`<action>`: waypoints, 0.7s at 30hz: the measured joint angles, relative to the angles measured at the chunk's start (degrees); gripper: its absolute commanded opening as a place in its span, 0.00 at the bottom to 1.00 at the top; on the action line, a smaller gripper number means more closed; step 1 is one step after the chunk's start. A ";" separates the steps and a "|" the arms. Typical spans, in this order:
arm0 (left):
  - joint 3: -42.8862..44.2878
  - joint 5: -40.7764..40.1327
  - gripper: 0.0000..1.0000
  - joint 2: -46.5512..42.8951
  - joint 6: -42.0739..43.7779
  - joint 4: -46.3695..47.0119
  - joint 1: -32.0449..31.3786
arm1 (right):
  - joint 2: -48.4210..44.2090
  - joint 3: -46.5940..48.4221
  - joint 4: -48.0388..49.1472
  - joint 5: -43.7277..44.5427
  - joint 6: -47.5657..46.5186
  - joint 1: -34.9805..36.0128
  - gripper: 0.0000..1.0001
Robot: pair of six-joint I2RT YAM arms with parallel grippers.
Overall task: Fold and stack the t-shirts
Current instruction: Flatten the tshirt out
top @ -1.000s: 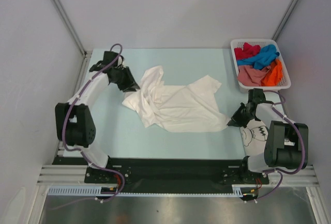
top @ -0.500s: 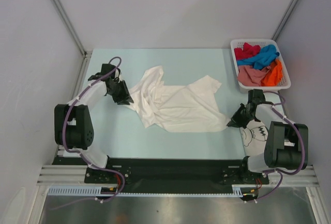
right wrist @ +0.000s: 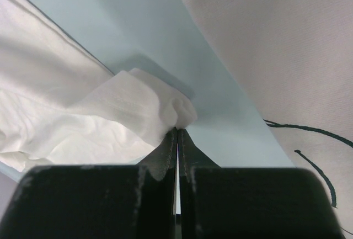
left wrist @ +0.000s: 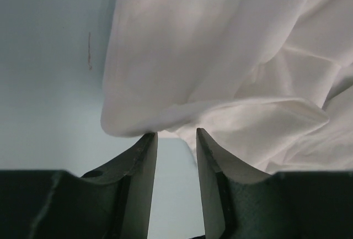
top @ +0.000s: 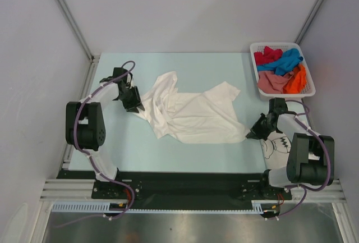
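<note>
From up top I see the plain white t-shirt (top: 190, 114) lying crumpled in the middle of the pale blue surface (top: 123, 142). It is soft matte cotton thrown into long ridges and deep folds, one sleeve pointing toward the far edge. My left gripper (left wrist: 176, 134) sits at the shirt's left margin with its smooth, tapered black fingers (left wrist: 144, 162) apart. Bare surface shows in the gap between them, and a rounded roll of cloth lies right at their tips. My right gripper (right wrist: 177, 131) is closed tight on the shirt's near right corner, and the fabric puckers into a small wad where the two fingers meet. Just beside it, under the right arm, the printed t-shirt (top: 276, 145) lies flat, its weave fine and even with thin black cartoon lines. At the far right corner stands a white plastic lattice basket (top: 277, 44) holding a tangle of coloured t-shirts (top: 286, 60) in red, blue, pink and orange.
</note>
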 measured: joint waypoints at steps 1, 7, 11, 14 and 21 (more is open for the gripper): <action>0.48 -0.11 0.41 0.52 0.35 0.07 0.02 | -0.02 -0.02 0.00 0.00 0.00 0.00 0.00; 3.26 -0.33 0.41 3.02 0.87 0.44 0.04 | -0.02 -0.02 0.07 0.00 0.00 0.00 0.00; 4.42 -0.02 0.42 4.72 0.85 0.87 0.04 | 0.00 -0.02 0.07 0.00 0.00 0.00 0.00; 4.42 0.11 0.43 5.16 0.87 0.90 0.04 | 0.00 -0.02 0.07 0.00 -0.02 0.00 0.00; 4.42 1.57 0.38 5.22 0.81 1.42 -0.02 | 0.42 -0.02 0.11 0.00 -0.02 0.00 0.00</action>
